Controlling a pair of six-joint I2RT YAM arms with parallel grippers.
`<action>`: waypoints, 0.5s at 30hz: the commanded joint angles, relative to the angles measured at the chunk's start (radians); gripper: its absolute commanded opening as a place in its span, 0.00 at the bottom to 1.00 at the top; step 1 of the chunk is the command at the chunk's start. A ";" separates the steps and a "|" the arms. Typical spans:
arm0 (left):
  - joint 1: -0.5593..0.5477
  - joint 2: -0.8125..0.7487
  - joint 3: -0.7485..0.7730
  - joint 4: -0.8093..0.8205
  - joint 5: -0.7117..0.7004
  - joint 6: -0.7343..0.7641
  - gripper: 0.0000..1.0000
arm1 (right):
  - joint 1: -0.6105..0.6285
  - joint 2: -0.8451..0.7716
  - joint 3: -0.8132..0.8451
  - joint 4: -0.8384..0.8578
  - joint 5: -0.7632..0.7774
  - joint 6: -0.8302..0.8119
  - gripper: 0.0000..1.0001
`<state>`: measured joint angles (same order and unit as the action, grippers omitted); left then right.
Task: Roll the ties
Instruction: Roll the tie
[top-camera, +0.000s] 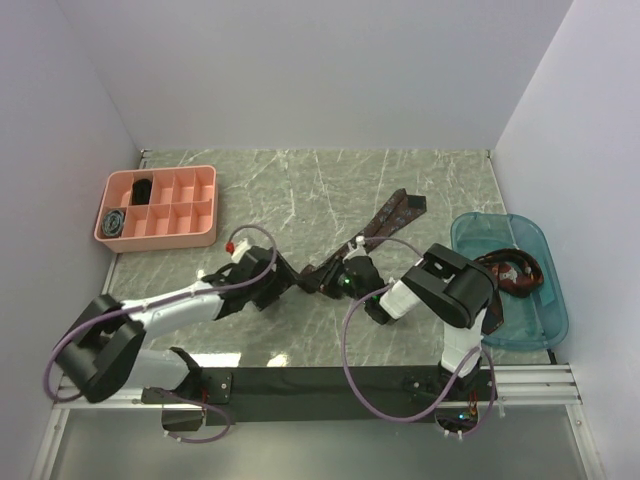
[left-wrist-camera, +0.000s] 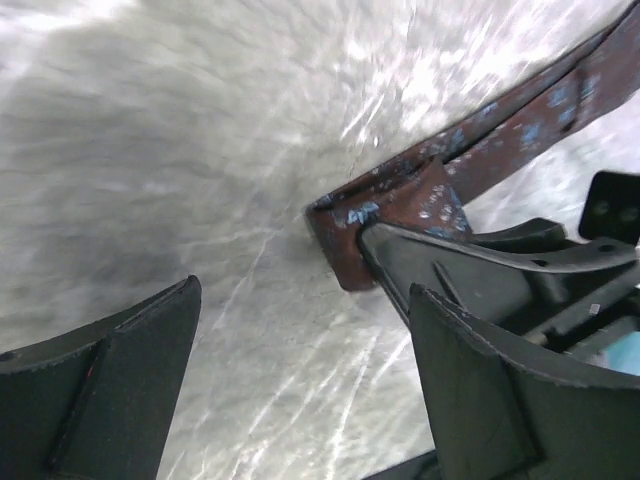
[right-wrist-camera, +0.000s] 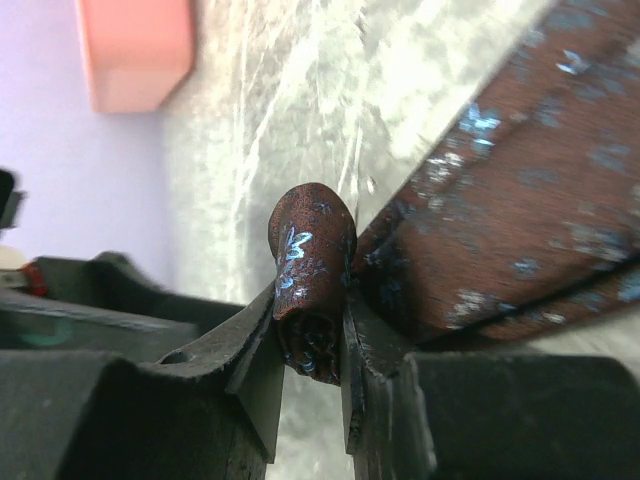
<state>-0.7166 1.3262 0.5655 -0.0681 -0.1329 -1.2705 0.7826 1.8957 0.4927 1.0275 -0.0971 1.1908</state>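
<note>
Grey-green marble tabletop (top-camera: 320, 190), plain white walls (top-camera: 320, 70), even light

I work in a lab test cell: plain white partition walls (top-camera: 320, 70) box in the grey-green marbled tabletop (top-camera: 300, 190) beyond my right pincer (right-wrist-camera: 310, 345), bare aluminium rails (top-camera: 540, 385) along its front edge.

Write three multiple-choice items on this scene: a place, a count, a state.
1. Where is the pink plastic compartment tray? A) far left of the marble table B) near right C) centre
2. How many rolled fabric ties lie in it? A) none B) two C) five
3. The right fingers are: A) open, empty B) gripping the tray C) shut on the rolled end of the brown-maroon patterned tie
1 A: it sits far left. 2 B: one black coil, one grey-blue coil. 3 C: they pinch the roll.
</note>
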 joint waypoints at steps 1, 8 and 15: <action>0.052 -0.109 -0.039 0.019 0.035 -0.079 0.90 | 0.029 -0.009 0.047 -0.421 0.124 -0.218 0.10; 0.158 -0.176 0.029 -0.134 0.078 -0.018 0.91 | 0.216 -0.003 0.306 -0.779 0.422 -0.495 0.07; 0.229 -0.145 0.111 -0.280 0.092 0.072 0.88 | 0.303 0.083 0.411 -0.819 0.511 -0.654 0.04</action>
<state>-0.5121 1.1725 0.6197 -0.2661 -0.0559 -1.2552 1.0756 1.8996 0.9058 0.4194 0.3405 0.6685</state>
